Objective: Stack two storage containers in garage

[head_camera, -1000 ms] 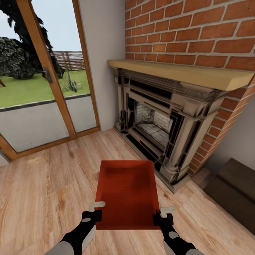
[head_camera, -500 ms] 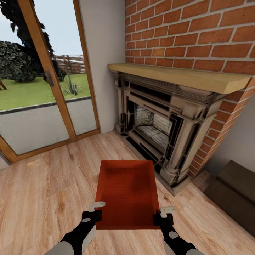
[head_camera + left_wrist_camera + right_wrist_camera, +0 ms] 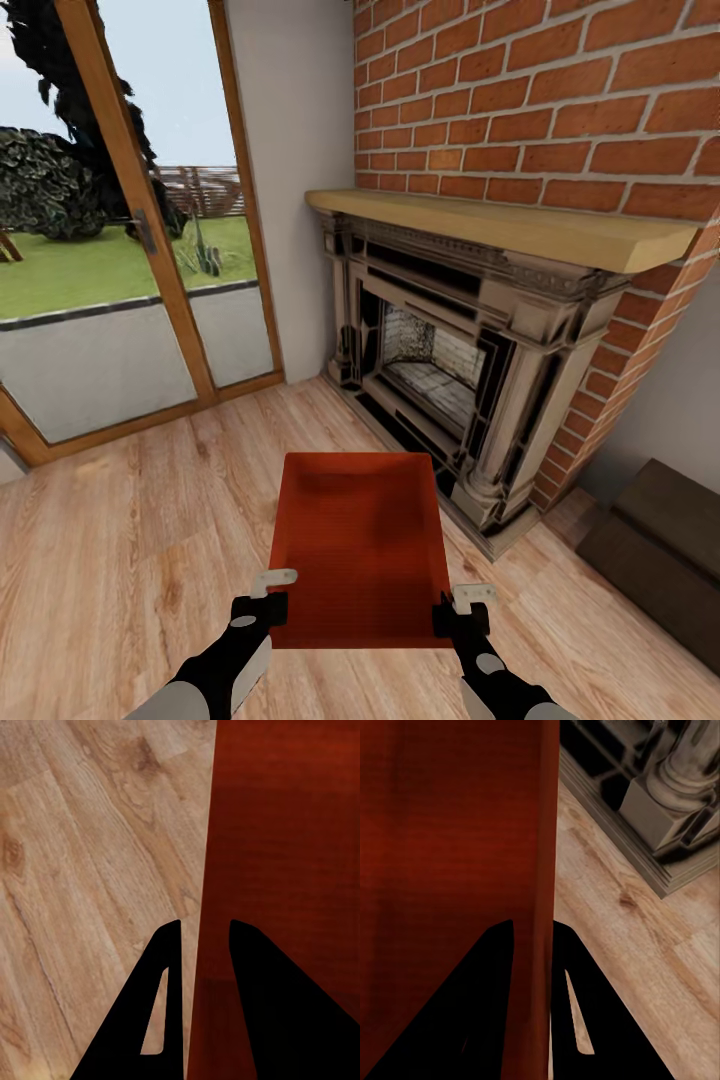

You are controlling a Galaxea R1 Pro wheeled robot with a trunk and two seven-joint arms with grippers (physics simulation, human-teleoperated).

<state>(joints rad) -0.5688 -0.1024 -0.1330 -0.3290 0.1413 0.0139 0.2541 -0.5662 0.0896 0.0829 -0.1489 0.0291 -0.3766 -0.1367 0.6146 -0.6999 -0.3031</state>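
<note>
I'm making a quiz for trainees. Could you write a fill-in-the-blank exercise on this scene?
1. The storage container is held by ____ end effectors, the left end effector and the right end effector.
2. Each end effector's fingers straddle a side ____ of it.
3. The fireplace stands below a ____ wall.
4. The floor is ____ plank.

Missing words: two; wall; brick; wood

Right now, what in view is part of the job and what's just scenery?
Job:
- red bin
- left end effector, clamped on the bin's left wall
- right end effector, clamped on its right wall

Scenery:
- brick fireplace
- wooden mantel
- glass door
- dark bench
- wood floor
</note>
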